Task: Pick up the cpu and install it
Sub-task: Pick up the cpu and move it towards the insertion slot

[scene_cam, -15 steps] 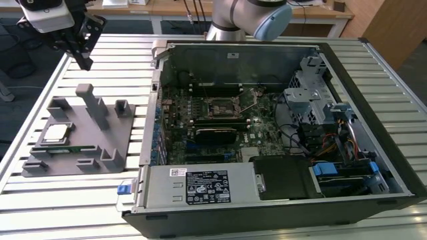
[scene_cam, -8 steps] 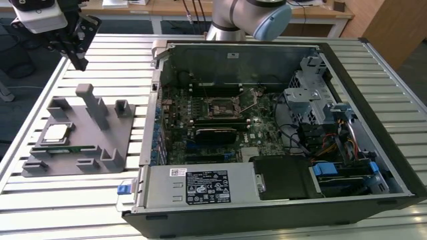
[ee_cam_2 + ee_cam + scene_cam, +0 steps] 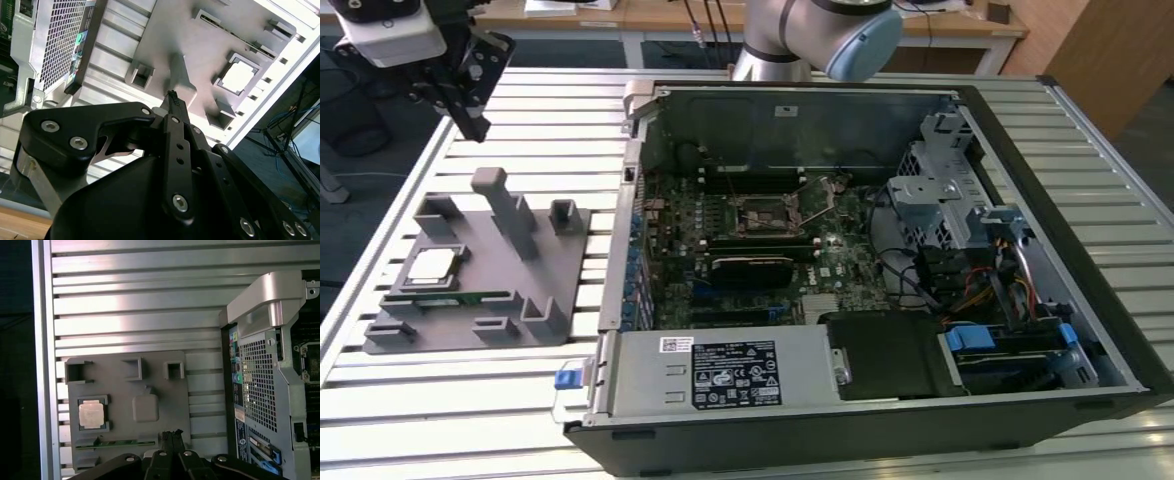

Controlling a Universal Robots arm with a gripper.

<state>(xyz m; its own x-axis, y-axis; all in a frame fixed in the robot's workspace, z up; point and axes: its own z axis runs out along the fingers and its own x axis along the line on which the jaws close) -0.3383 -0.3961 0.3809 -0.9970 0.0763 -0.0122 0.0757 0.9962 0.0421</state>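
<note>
The cpu (image 3: 431, 265), a small square chip with a shiny metal top, lies flat in a pocket of the grey fixture plate (image 3: 507, 300) at the exterior view's left. Both wrist views look down on the cpu (image 3: 92, 414) (image 3: 238, 78) from well above. My gripper (image 3: 470, 122) hangs high over the slatted table, above the fixture and apart from it. Its thin black fingertips (image 3: 172, 433) (image 3: 173, 96) meet with nothing between them. The motherboard's open socket (image 3: 761, 215) sits mid-case with its lever raised.
The open computer case (image 3: 1067, 130) covers the table's middle and right. A green memory stick (image 3: 454, 298) lies in the fixture beside the cpu. Grey posts (image 3: 500, 200) rise from the fixture. The fixture plate (image 3: 547, 110) lies under the gripper.
</note>
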